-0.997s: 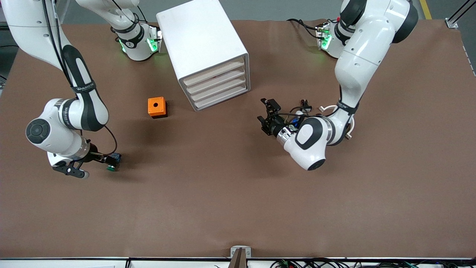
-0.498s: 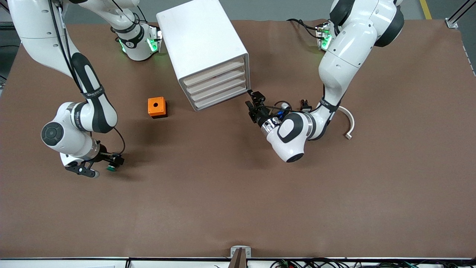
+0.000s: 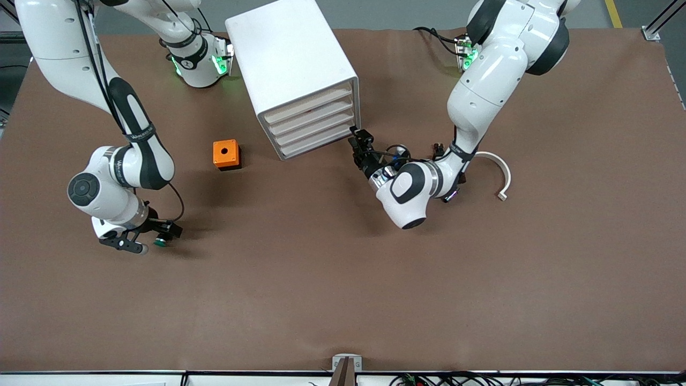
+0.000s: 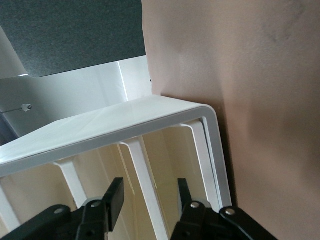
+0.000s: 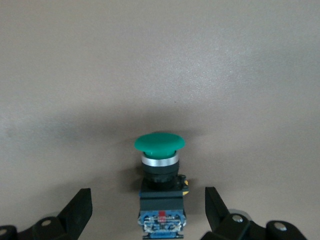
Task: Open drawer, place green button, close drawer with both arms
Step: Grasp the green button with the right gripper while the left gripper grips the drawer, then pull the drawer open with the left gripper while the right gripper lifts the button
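Observation:
The button, green cap on a blue-black body, lies on its side on the brown table toward the right arm's end. My right gripper is low over it. In the right wrist view the button lies between the spread fingers of my right gripper, untouched. The white drawer cabinet has all its drawers shut. My left gripper is open right in front of the lower drawers' corner; in the left wrist view my left gripper faces the drawer fronts.
An orange box with a hole stands beside the cabinet toward the right arm's end. A white curved piece and a small black part lie by the left arm's elbow.
The left arm has swung its gripper across the table up to the cabinet's lower drawers. The right gripper has shifted slightly so that its fingers straddle the button. The button has not moved.

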